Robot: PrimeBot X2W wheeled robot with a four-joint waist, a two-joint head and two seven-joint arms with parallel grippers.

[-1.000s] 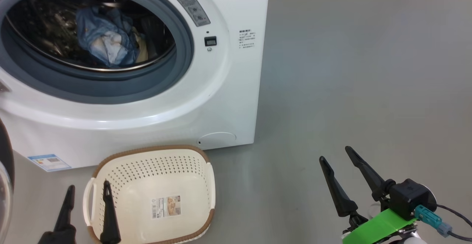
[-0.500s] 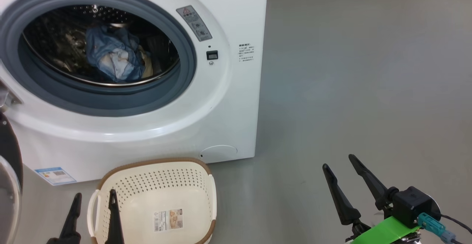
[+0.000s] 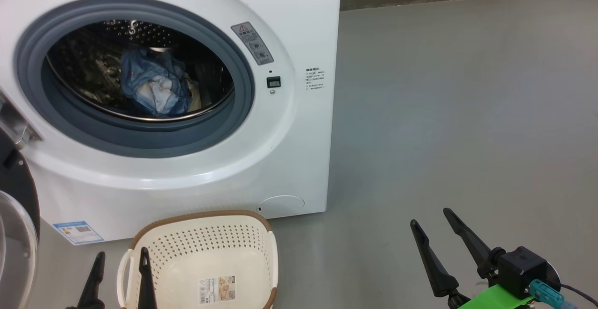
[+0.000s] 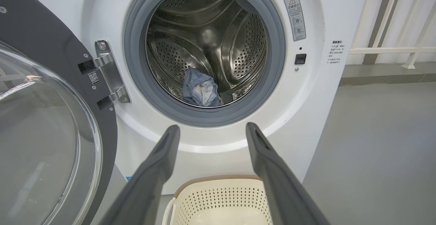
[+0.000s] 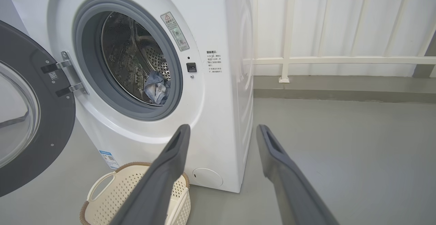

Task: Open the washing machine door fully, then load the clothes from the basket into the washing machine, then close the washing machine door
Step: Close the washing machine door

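Clothes are lying in the drum, the door is hanging open, and both hands are empty.

I'm seeing the clothes (image 3: 156, 87) resting as a blue-and-pale bundle low in the steel drum (image 4: 211, 31) of the washing machine (image 3: 280, 150), behind the grey seal (image 3: 140, 143). The washing machine door (image 5: 58, 116) is standing swung wide on my left of the opening, hanging on its metal hinge (image 4: 109, 71). The basket (image 3: 205, 248) is sitting on the floor (image 3: 444, 112) just in front of the machine, its paper label (image 3: 217, 290) showing on the bare bottom. My left hand (image 4: 212, 127) is hovering over the basket's near left edge, fingers spread wide and gripping nothing. My right hand (image 3: 430, 216) is hanging above bare floor well off to the right, its fingers just as far apart and empty.
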